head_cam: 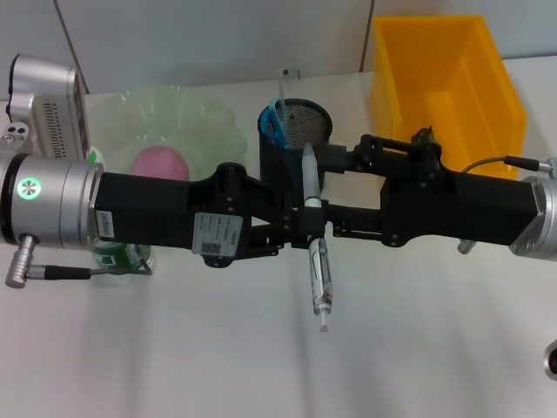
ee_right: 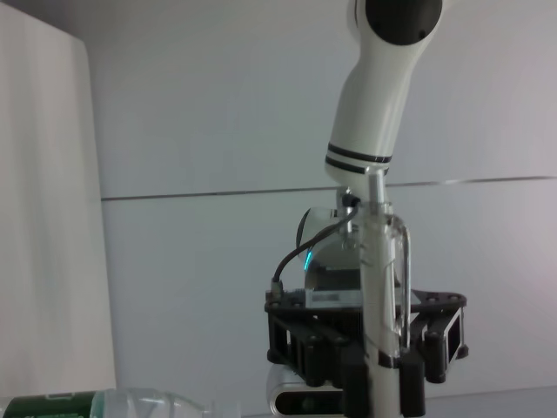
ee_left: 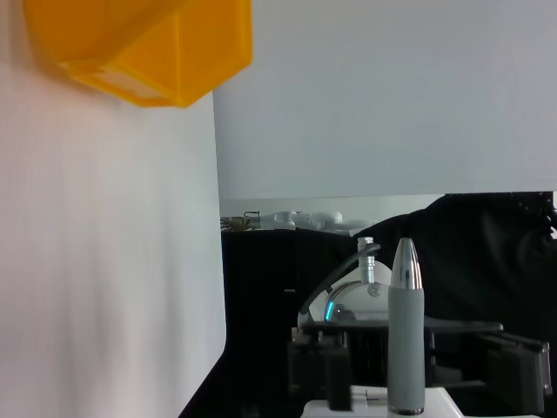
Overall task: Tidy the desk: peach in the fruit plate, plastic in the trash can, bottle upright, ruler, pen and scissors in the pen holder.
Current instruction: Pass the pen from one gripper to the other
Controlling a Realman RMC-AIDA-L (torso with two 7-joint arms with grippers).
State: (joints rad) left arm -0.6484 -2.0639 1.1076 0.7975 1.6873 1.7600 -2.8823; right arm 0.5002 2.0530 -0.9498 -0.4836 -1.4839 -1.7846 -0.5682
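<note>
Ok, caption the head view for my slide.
Both grippers, left and right, meet at the pen in front of the holder; peach already plated.

Head view high, looking down, wrist views level, facing, sharing pen [head_cam: 316,252]

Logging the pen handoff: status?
Left gripper and right gripper meet mid-table, only the left holding the pen. Pen near level, in front of the pen holder, not in yet. Scissors already inside.

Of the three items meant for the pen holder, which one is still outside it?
The pen: it is held by the left gripper in front of the pen holder, while the blue-handled scissors and clear ruler already stand inside.
</note>
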